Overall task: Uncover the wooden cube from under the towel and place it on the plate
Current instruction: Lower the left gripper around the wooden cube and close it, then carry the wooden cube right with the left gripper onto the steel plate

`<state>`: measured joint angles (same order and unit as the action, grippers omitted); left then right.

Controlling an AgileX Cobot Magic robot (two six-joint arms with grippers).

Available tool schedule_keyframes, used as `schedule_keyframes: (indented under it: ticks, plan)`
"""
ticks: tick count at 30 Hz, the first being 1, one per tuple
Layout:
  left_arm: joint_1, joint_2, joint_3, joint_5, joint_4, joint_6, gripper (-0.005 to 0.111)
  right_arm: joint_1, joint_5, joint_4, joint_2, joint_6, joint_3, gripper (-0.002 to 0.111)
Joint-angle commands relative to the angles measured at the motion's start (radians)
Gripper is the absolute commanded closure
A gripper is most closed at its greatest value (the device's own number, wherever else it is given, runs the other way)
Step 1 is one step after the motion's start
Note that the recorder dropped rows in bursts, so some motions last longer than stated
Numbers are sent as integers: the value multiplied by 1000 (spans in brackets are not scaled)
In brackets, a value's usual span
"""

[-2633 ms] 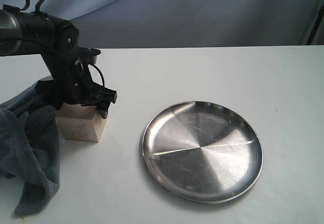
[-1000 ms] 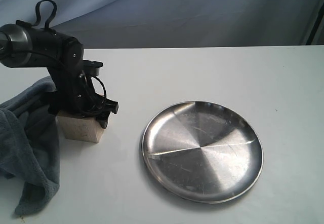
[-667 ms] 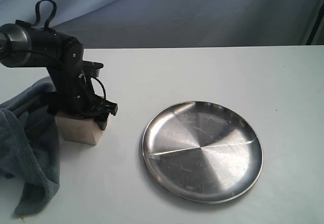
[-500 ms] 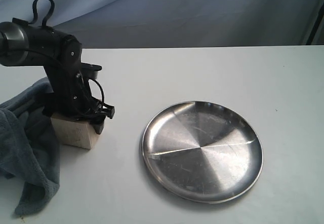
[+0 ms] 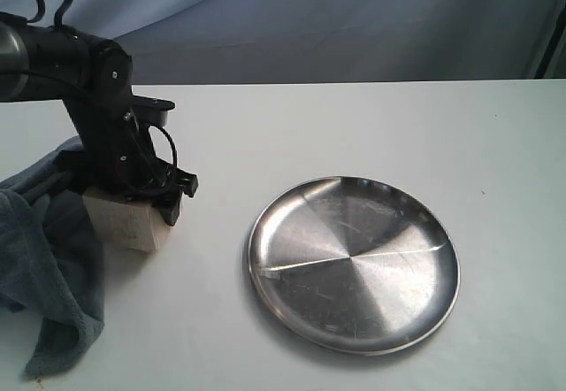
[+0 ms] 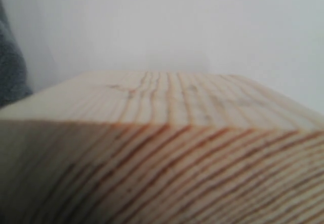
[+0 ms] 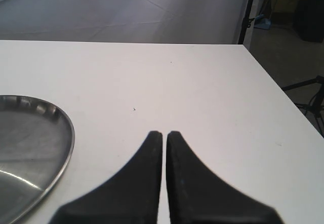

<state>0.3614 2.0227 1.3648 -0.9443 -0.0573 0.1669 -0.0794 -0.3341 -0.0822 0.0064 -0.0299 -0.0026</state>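
left gripper clamping wooden cube beside towel, bare table to plate, right gripper closed

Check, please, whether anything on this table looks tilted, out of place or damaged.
The wooden cube looks askew: it sits tilted in the left gripper, beside the crumpled towel, with its edges not level with the table. The plate shows only scratches; nothing is spilled.

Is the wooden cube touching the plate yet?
Apart. The exterior view shows a stretch of bare table between the wooden cube and the plate.
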Motion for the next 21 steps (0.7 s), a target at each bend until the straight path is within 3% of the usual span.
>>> schedule_keyframes:
  ticks: [1,11,21]
  plan:
    - [3,-34,40,-18,66,-38,97,0,1,0,-6,0,3,105]
    - [132,-34,61,-20,44,-45,97,0,1,0,-6,-2,3,105]
    - [211,-34,61,-20,40,-47,97,0,1,0,-6,0,3,105]
